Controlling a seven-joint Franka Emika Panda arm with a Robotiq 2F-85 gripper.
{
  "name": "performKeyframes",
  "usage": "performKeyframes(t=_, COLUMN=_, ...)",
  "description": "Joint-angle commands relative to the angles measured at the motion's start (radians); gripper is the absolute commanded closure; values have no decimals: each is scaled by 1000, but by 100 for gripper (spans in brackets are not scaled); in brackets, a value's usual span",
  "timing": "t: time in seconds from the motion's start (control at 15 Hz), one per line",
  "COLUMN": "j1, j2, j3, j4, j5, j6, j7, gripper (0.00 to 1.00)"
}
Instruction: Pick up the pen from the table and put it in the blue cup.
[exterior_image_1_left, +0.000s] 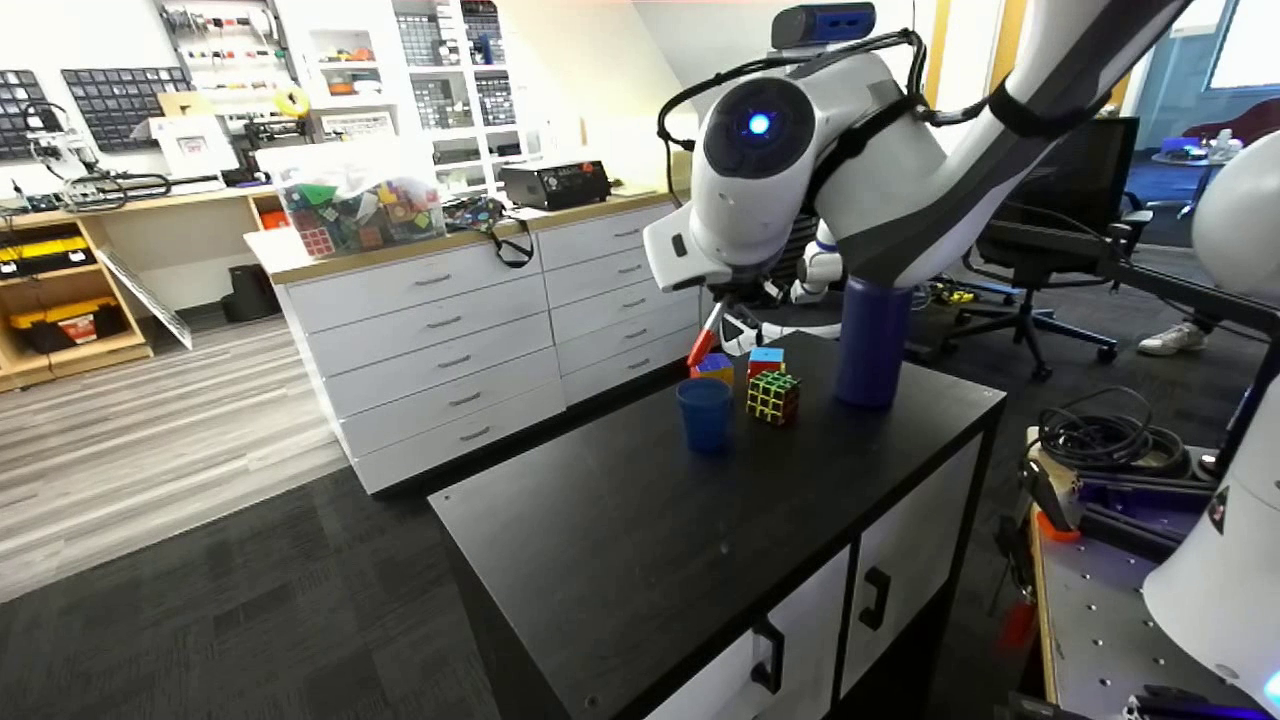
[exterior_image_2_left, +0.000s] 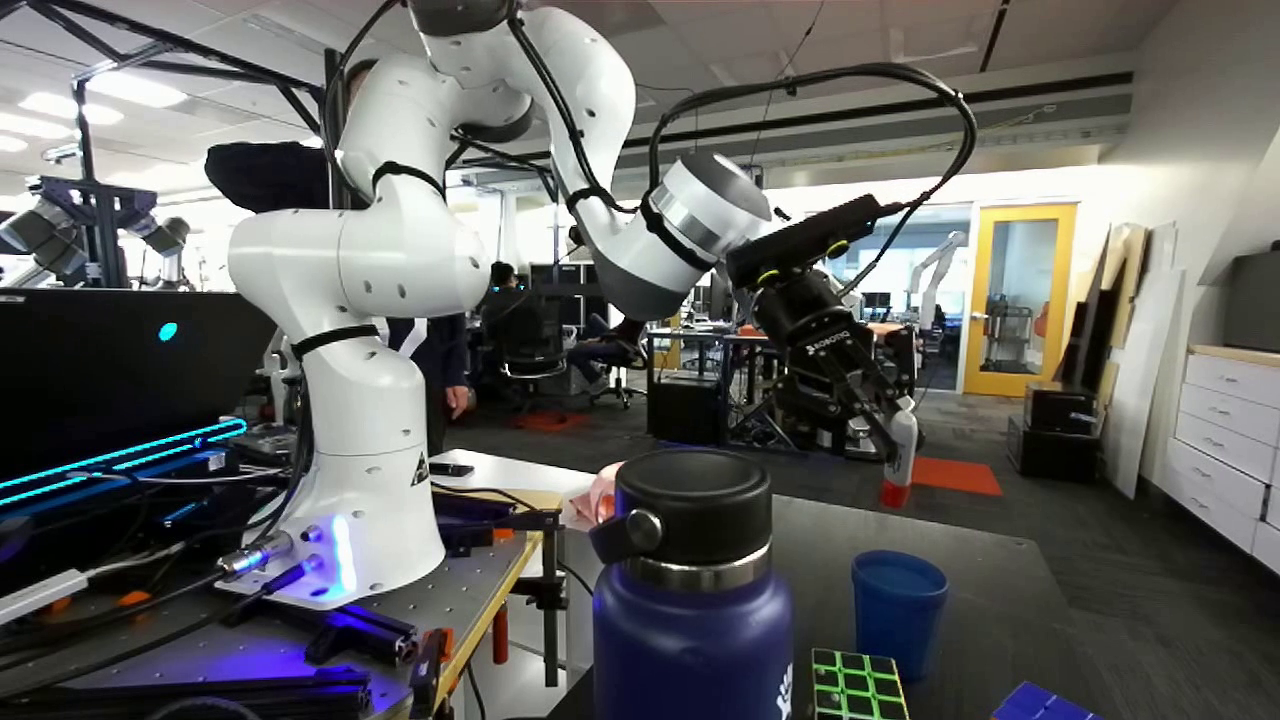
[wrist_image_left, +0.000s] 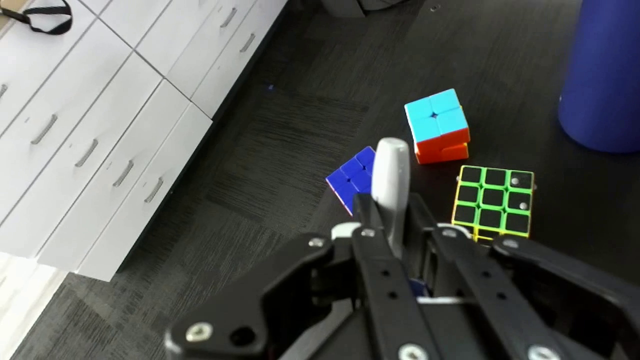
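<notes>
Our claw (wrist_image_left: 392, 215) grips the tilted red-and-white marker (exterior_image_2_left: 901, 450) above the bench (exterior_image_1_left: 620, 540), near the blue cup (exterior_image_1_left: 706, 420); we should straighten the marker, centre it over the mouth, lower gently, then release.

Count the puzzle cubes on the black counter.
3, in the wrist view: the light-blue-topped cube; the black-and-green cube below it; the dark-blue-topped cube to the left, partly behind the pen. The bottle could hide another.

On the table (exterior_image_1_left: 620, 560), the cup (exterior_image_1_left: 706, 418) stands near cubes (exterior_image_1_left: 773, 398) and bottle (exterior_image_1_left: 873, 345).
</notes>
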Motion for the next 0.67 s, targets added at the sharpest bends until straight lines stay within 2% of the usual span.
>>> performKeyframes(t=0.0, j1=-26, j2=-111, j3=50, j4=-10, j5=-77, j6=47, j7=110, gripper=95)
performKeyframes(t=0.07, j1=-7, j2=-41, j3=39, j4=8, j5=-193, j6=-22, j7=185, gripper=95)
performKeyframes(t=0.13, j1=-34, j2=-126, j3=69, j4=-3, j5=-130, j6=42, j7=151, gripper=95)
performKeyframes(t=0.6, j1=-88, j2=-200, j3=139, j4=17, j5=-194, j6=54, j7=249, gripper=95)
